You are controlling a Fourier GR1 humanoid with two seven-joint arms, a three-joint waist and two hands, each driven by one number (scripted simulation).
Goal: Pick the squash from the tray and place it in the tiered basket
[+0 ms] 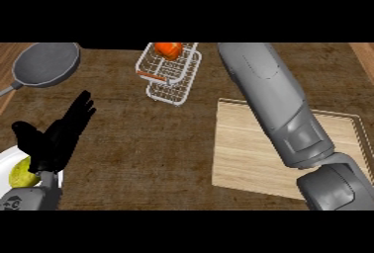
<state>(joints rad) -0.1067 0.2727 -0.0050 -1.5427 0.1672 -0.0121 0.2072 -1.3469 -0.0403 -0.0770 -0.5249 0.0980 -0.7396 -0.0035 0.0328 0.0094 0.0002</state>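
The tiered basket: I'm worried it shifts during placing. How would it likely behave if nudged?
The tiered basket is thin white wire, so it probably is light for its size and may slide on the counter. It stacks two tiers, so a push up high might tip it. The orange squash sits in the top tier, possibly raising that risk.

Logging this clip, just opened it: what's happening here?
An orange squash sits in the top tier of a white wire tiered basket at the far side of the counter. The grey right forearm stretches over the light wooden tray; its hand is out of view. The black left robot hand rests open at the left.
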